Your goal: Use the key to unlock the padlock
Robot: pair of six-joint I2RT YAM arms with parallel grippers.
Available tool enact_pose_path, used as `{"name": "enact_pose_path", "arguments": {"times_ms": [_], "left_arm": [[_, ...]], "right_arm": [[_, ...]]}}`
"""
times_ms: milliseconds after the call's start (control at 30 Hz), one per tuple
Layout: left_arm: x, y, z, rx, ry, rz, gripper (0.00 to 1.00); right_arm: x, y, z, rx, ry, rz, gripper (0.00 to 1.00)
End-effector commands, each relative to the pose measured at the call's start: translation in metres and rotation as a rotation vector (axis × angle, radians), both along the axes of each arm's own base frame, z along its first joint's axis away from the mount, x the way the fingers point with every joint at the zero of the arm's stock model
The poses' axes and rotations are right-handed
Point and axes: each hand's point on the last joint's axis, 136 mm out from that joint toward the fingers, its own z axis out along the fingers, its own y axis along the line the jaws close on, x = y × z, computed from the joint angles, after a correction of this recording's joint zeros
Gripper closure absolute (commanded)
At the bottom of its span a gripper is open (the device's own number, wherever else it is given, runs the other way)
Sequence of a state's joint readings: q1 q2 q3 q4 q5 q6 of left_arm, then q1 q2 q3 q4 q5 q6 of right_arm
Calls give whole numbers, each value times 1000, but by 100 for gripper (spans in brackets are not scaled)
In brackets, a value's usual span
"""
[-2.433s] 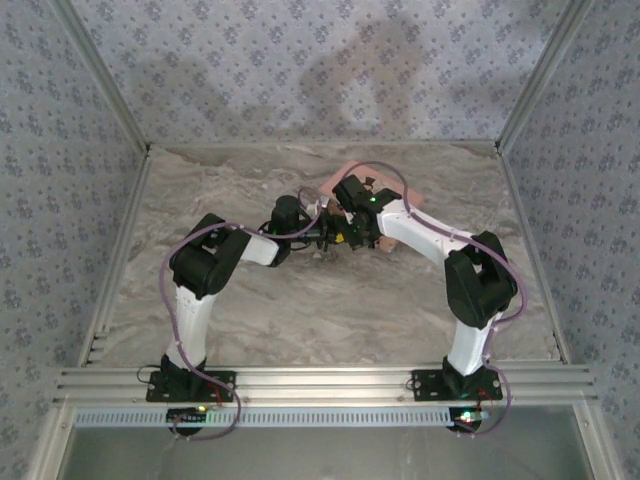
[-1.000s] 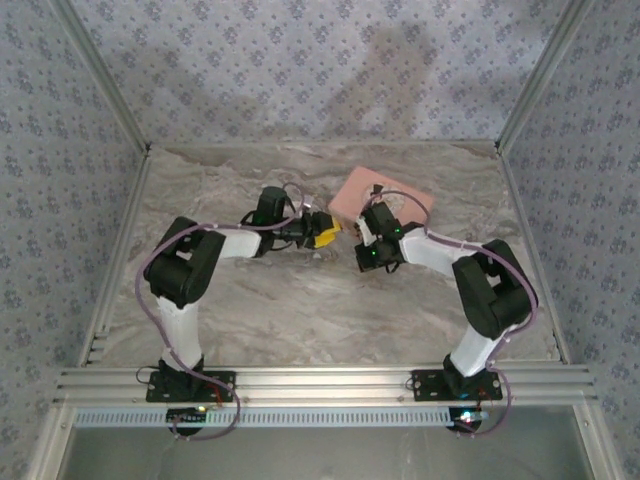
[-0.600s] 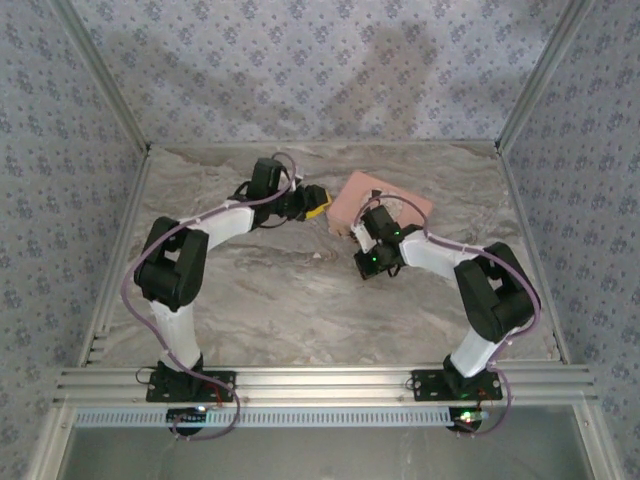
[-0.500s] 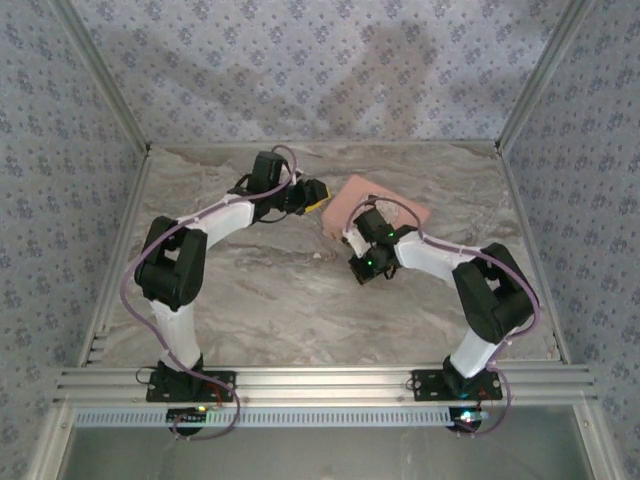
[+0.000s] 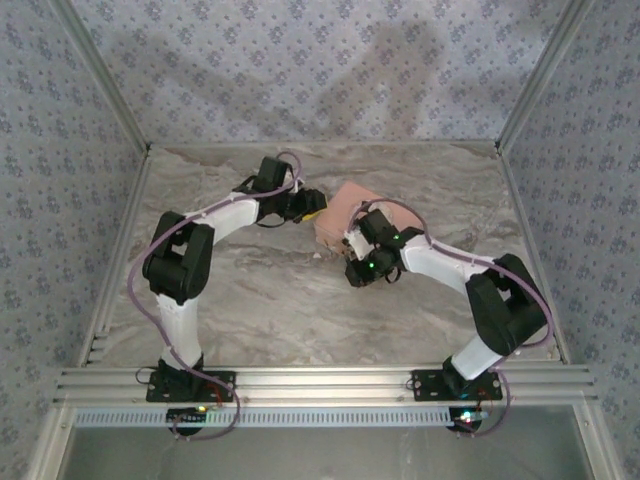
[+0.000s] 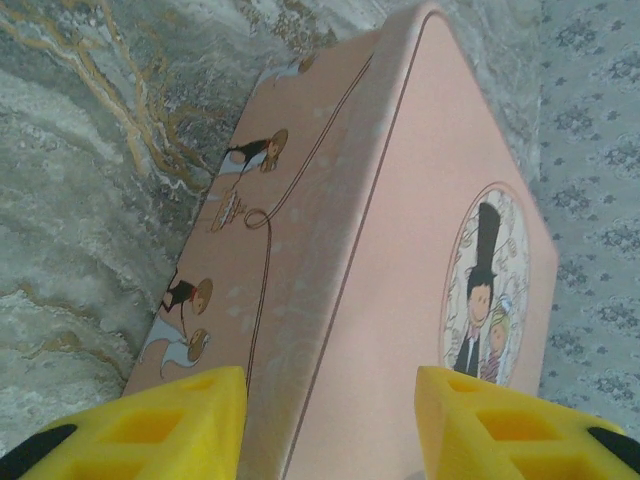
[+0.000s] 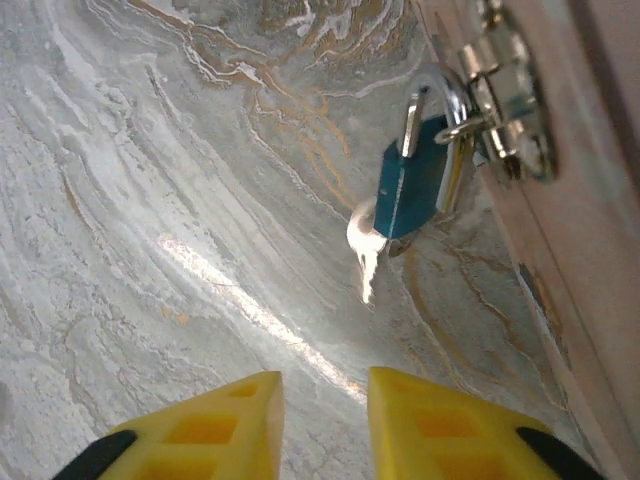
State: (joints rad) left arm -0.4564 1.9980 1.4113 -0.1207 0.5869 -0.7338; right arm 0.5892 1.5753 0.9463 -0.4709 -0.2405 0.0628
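Top view: pink tin (image 5: 335, 212) sits mid-tabletop (image 5: 250, 300), toward the far edge. Left pincer (image 5: 312, 206) is at the tin's left side, right pincer (image 5: 356, 272) just near of it.

Left wrist: left pincer (image 6: 330, 420) is open, 2 yellow fingers (image 6: 170, 420) straddling the tin's edge; contact unclear.

Right wrist: right pincer (image 7: 322, 420) is narrowly parted and holds nothing. Blue padlock (image 7: 412, 180) hangs from the tin's hasp (image 7: 505, 95), key (image 7: 364, 245) in its bottom end.

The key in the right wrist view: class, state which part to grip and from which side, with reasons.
Grip the key by its exposed bright end, sticking out beneath the padlock. Probably come from the open table side, because the pink tin walls off the opposite side.
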Motion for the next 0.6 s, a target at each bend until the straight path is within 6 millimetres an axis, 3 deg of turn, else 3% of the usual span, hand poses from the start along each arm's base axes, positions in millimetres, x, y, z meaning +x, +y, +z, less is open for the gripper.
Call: {"name": "enact_pose_path", "arguments": {"times_ms": [0, 200, 567], "left_arm": [[-6, -5, 0, 3, -7, -41, 52], [-4, -5, 4, 1, -26, -44, 52], [1, -9, 6, -3, -39, -52, 50]], "right_arm": [[-4, -6, 16, 33, 5, -58, 67], [5, -12, 34, -9, -111, -144, 63], [23, -6, 14, -103, -273, -360, 54]]}}
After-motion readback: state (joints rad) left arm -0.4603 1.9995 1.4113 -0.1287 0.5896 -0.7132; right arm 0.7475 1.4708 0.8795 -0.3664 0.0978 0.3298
